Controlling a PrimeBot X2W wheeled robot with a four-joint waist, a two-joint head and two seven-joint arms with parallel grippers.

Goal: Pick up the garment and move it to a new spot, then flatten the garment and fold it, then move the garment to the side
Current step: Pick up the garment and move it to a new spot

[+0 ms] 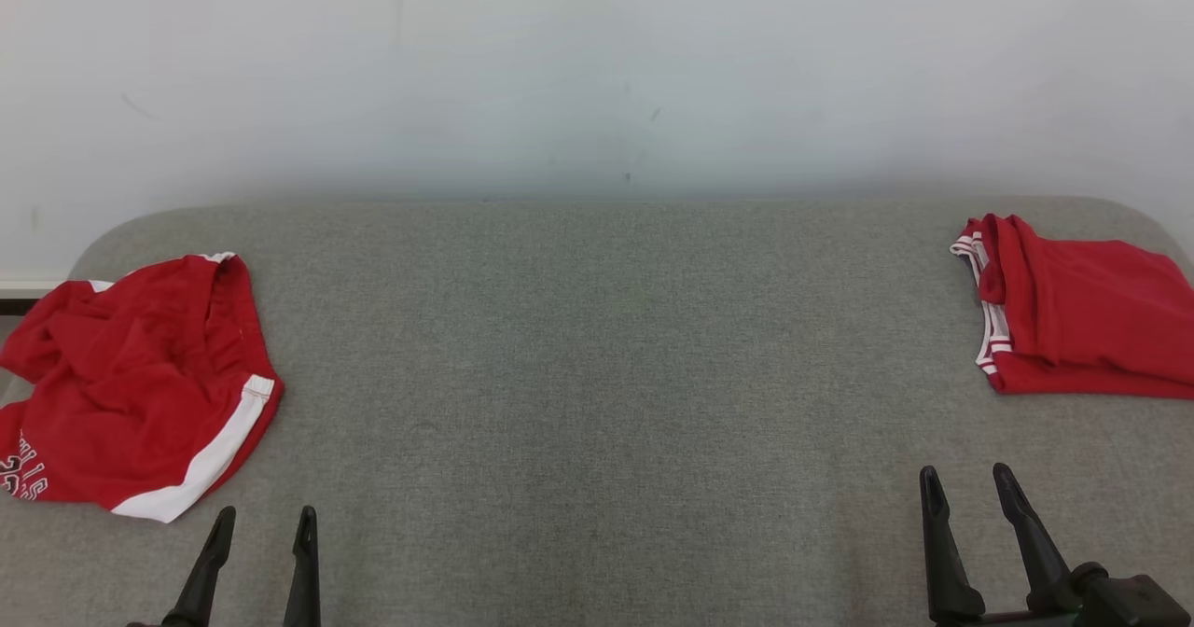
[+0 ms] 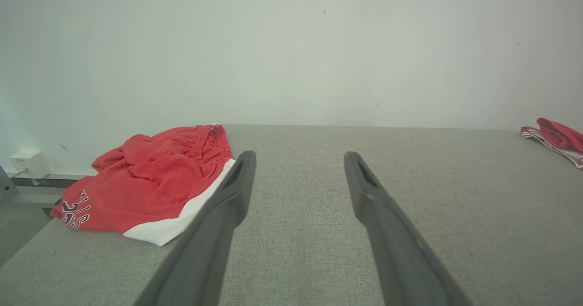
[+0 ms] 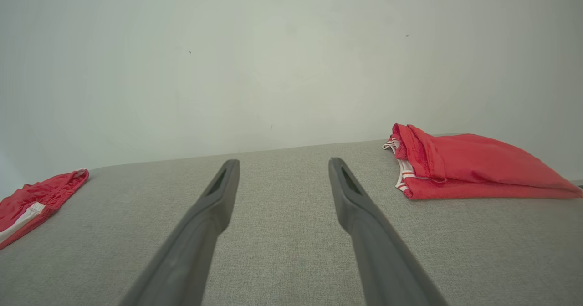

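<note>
- Head view: crumpled red shorts [image 1: 140,384] lie at 9 o'clock on the grey table [image 1: 597,347], near its left edge. A red top [image 1: 1082,319] lies at 3 o'clock, already folded, so the shorts look like the piece to work on. The left gripper [image 1: 265,517] is at 7 o'clock and the right gripper [image 1: 965,471] at 5 o'clock. Both have their jaws spread wide, hold nothing, and are clear of both pieces of cloth.
- Left wrist view: the left gripper [image 2: 299,156] has wide, empty jaws. The shorts [image 2: 150,183] sit at 9 o'clock, just beside its left finger. The gathered waistband [image 2: 209,137] faces the middle of the table and the white hem faces the robot. The fabric looks thin, light, limp and somewhat slick. A shallow pinch may slip or take only one layer, so the thicker waistband or the hem corners look like the best holds.
- Right wrist view: the right gripper [image 3: 283,161] is also wide open and empty. The top [image 3: 469,169] is at 2 o'clock and the shorts [image 3: 32,201] at 9 o'clock, well apart. The left arm is better placed for the first pick.
</note>
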